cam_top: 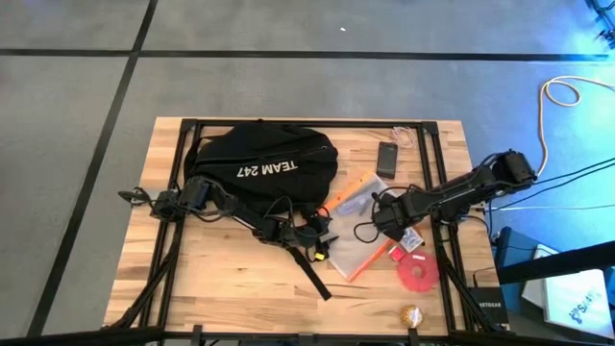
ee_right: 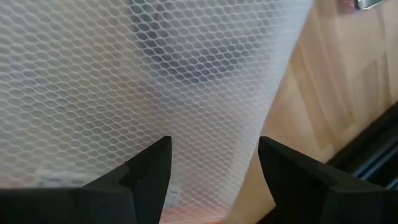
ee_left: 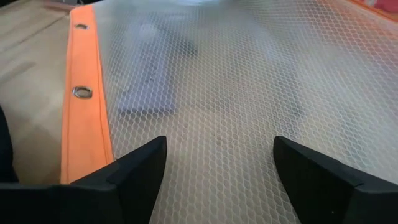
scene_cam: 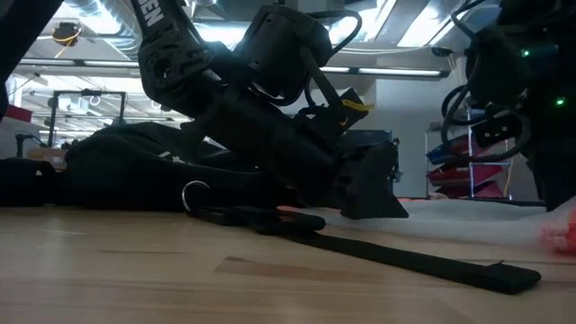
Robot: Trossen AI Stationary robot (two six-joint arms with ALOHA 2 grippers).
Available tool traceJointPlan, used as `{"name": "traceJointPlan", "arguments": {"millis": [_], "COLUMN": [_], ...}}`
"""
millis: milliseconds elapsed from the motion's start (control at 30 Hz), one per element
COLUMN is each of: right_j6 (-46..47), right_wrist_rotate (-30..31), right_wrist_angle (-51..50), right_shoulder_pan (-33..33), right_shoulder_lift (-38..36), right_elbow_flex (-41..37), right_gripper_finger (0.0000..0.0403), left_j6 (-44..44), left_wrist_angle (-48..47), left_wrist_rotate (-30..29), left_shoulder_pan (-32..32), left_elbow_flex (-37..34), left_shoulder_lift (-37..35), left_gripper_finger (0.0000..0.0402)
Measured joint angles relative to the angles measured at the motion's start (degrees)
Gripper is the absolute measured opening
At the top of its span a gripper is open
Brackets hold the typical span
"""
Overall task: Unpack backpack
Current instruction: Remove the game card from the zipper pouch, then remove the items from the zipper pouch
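The black backpack (cam_top: pixel 269 168) with white lettering lies flat on the table's far left part, one strap (cam_top: pixel 312 271) trailing toward the near edge. Right of it a clear mesh pouch (cam_top: pixel 356 235) with orange edges lies flat on the wood. My left gripper (cam_top: pixel 327 248) (ee_left: pixel 221 149) is open, low over the pouch's (ee_left: pixel 249 74) left side, beside its orange edge (ee_left: pixel 84 124). My right gripper (cam_top: pixel 384 223) (ee_right: pixel 214 149) points steeply down, open, above the pouch's (ee_right: pixel 124 74) right edge. I see neither touching it.
A black phone (cam_top: pixel 387 157) and a white cable (cam_top: pixel 404 137) lie at the far right. A red tape roll (cam_top: pixel 418 272), a small red item (cam_top: pixel 394 255) and a round gold object (cam_top: pixel 411 314) lie near the right front. The near left wood (cam_top: pixel 221 279) is bare.
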Motion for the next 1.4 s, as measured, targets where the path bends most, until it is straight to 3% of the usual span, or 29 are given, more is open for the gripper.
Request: {"name": "traceJointPlan", "arguments": {"millis": [400, 567, 733, 867, 1067, 1133, 1233, 1333, 1400], "right_j6": [1.6, 1.1, 1.3, 1.6, 1.7, 2.1, 2.1, 2.0, 1.8], "right_wrist_rotate": [-4.1, -3.2, -2.4, -0.8, 1.2, 1.5, 2.0, 2.2, 2.7], "right_wrist_angle": [-5.1, 3.6, 6.8, 6.8, 8.4, 9.0, 10.1, 9.9, 10.0], "right_shoulder_pan": [0.0, 0.0, -0.1, 0.0, 0.0, 0.0, 0.0, 0.8, 1.2], "right_shoulder_lift": [-1.5, -1.5, -1.5, -1.5, -1.5, -1.5, -1.5, -1.5, -1.5], "right_elbow_flex": [0.0, 0.0, 0.0, 0.0, 0.1, 0.1, 0.1, 0.1, 0.1], "right_gripper_finger": [0.0215, 0.0214, 0.0214, 0.0214, 0.0214, 0.0214, 0.0214, 0.0214, 0.0214], "left_j6": [-0.6, -1.7, 3.9, 5.8, 17.7, 16.7, 14.4, 14.6, 14.5], "left_wrist_angle": [-0.1, -0.4, -0.7, 0.2, -3.0, -7.4, -17.0, -25.1, -24.7], "left_wrist_rotate": [0.5, 1.6, 3.5, 1.5, -3.1, 1.3, 12.5, 16.2, 19.5], "left_shoulder_pan": [0.1, 0.2, 0.2, 0.8, 5.1, 8.1, 12.6, 15.4, 16.8], "left_elbow_flex": [0.0, 0.0, 0.1, 0.3, 0.4, 1.2, 5.7, 8.9, 9.1], "left_shoulder_lift": [0.0, -0.9, -4.5, -6.7, -6.8, -6.8, -6.6, -5.9, -5.4], "left_gripper_finger": [0.0280, 0.0280, 0.0280, 0.0280, 0.0280, 0.0280, 0.0278, 0.0264, 0.0249]}}
